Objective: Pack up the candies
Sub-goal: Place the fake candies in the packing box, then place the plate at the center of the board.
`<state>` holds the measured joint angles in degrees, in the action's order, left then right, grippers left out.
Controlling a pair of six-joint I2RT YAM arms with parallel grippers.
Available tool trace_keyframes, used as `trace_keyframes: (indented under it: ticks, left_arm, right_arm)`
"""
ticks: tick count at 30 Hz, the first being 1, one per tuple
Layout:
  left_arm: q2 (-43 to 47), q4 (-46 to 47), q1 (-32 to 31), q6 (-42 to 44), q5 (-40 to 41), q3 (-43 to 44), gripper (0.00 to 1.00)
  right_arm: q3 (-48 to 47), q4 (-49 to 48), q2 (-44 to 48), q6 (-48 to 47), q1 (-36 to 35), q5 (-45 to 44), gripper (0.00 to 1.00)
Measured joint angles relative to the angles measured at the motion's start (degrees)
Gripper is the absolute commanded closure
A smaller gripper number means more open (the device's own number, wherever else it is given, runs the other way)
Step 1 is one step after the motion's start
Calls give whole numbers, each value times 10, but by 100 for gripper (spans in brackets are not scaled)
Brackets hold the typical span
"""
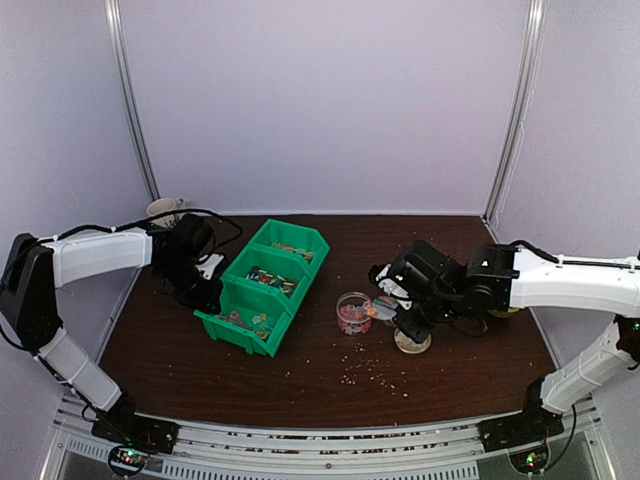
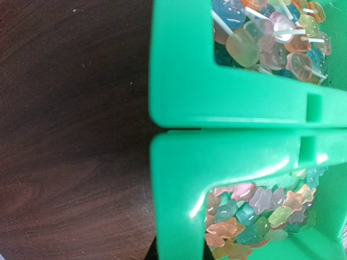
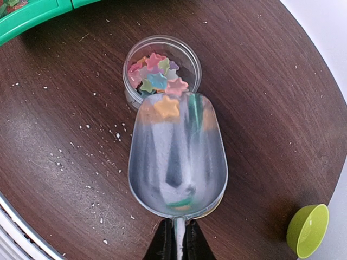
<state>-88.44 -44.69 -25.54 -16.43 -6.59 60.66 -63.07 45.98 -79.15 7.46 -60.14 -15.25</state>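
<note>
The candies, small pastel stars [image 3: 157, 78], lie in a small clear jar [image 3: 187, 51] on the dark table. My right gripper [image 3: 177, 246] is shut on the thin handle of a metal scoop [image 3: 176, 157]. The scoop's tip rests at the jar's rim with one orange star [image 3: 166, 106] on it. More candies [image 2: 260, 211] fill the green bins [image 1: 265, 280] at centre left. My left gripper [image 2: 179, 254] is shut on the front bin's green wall [image 2: 179, 206], with a dark finger on either side. In the top view the left gripper [image 1: 207, 290] is at the bins' left side.
Pale crumbs [image 1: 370, 370] are scattered on the table in front of the jar. A round gold lid [image 1: 413, 343] lies under the scoop. A lime-green cup [image 3: 307, 230] sits to the right. A white cup [image 1: 163, 208] stands at the back left corner.
</note>
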Motion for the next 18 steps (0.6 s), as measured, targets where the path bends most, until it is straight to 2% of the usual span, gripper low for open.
trace_keyframes:
  ticks: [9, 18]
  left_arm:
    - [0, -1, 0, 0, 0, 1, 100]
    - [0, 0, 1, 0, 2, 9, 100]
  right_arm:
    - [-67, 65, -33, -18, 0, 13, 100]
    - [-92, 109, -49, -41, 0, 15, 100]
